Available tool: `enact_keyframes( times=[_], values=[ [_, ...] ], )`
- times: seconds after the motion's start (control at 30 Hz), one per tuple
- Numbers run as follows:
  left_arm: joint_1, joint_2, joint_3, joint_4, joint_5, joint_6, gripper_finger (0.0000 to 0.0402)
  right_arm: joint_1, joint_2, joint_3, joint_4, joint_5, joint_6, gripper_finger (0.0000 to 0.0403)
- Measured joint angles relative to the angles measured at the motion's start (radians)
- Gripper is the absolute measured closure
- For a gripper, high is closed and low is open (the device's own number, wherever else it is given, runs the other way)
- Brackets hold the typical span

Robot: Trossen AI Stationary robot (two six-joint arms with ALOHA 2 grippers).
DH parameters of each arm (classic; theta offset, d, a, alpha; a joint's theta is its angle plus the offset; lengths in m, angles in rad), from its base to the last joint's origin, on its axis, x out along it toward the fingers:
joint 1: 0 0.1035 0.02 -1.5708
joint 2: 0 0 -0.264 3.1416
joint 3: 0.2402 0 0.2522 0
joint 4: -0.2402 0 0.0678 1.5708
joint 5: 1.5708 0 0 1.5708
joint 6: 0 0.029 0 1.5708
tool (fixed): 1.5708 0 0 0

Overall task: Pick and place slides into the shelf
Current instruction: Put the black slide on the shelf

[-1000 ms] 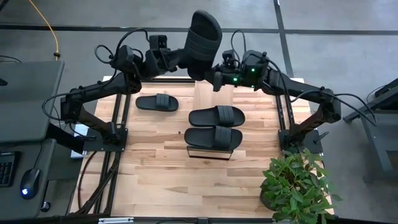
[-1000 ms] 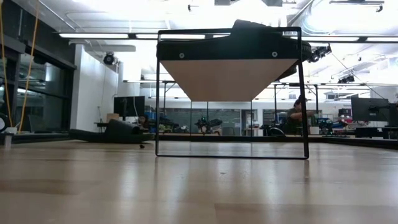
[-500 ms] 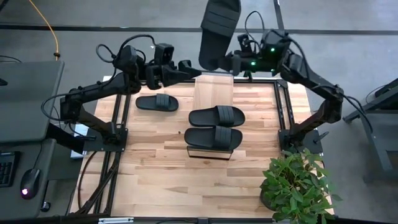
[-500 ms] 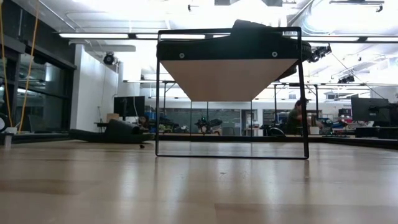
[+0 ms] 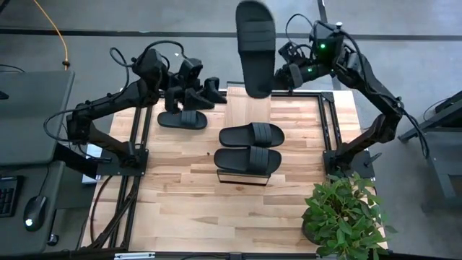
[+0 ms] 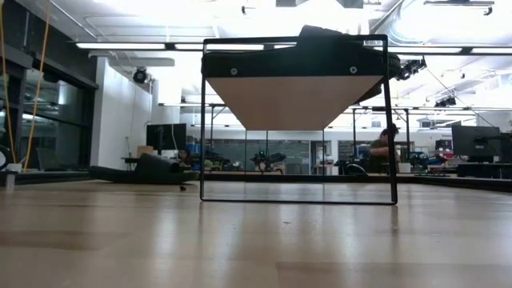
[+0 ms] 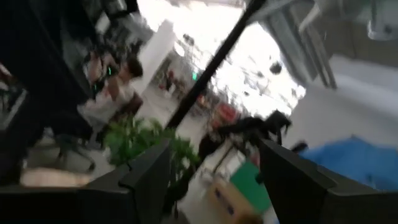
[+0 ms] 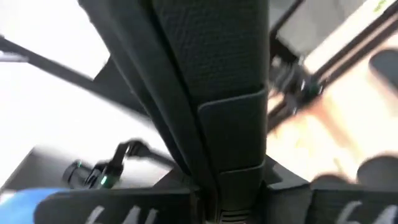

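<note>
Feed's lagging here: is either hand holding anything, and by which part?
The right hand holds a slide by its side edge, lifted above the shelf. The left hand holds nothing.

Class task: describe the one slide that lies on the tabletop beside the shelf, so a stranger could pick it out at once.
Find the long light wood shelf with its thin black frame. On the tabletop to its left, beneath the left tool, lies a matte black slide sandal. Unlike the other slides, it sits on neither shelf nor tool.

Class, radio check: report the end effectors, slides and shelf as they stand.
Right end effector shut on raised slide. Left end effector open, empty. Two slides on shelf, one on table. Nothing in the way.
</note>
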Motion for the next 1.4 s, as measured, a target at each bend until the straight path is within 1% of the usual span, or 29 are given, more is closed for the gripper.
enact_keyframes(
  times=[0.17,0.23,0.3,0.43,0.57,0.63,0.93,1.1,1.4],
  values=[
    [0.000,-0.013,-0.001,-0.103,0.082,0.092,0.0185,0.010,0.001,-0.006,-0.097,-0.110,-0.003,0.0368],
    [0.014,-0.013,-0.001,-0.133,0.114,0.130,0.0185,0.017,0.001,-0.006,-0.126,-0.149,-0.005,0.0368],
    [0.033,-0.015,-0.001,-0.151,0.168,0.150,0.0185,0.023,0.000,-0.006,-0.151,-0.184,-0.005,0.0368],
    [0.082,-0.018,-0.001,-0.167,0.217,0.098,0.0185,0.050,-0.007,-0.006,-0.197,-0.203,-0.019,0.0368],
    [0.126,-0.021,-0.001,-0.171,0.265,0.120,0.0185,0.091,-0.008,-0.006,-0.243,-0.221,-0.042,0.0368],
    [0.150,-0.022,-0.001,-0.170,0.268,0.123,0.0185,0.114,-0.009,-0.006,-0.264,-0.223,-0.049,0.0368],
    [0.259,-0.021,-0.001,-0.215,0.270,0.032,0.0185,0.192,-0.010,-0.006,-0.329,-0.193,-0.040,0.0368],
    [0.259,-0.021,-0.001,-0.254,0.273,0.030,0.0185,0.236,-0.003,-0.007,-0.349,-0.184,-0.019,0.0368],
    [0.259,-0.021,-0.001,-0.272,0.279,0.007,0.0185,0.284,0.032,-0.007,-0.367,-0.174,0.003,0.0368]
  ],
)
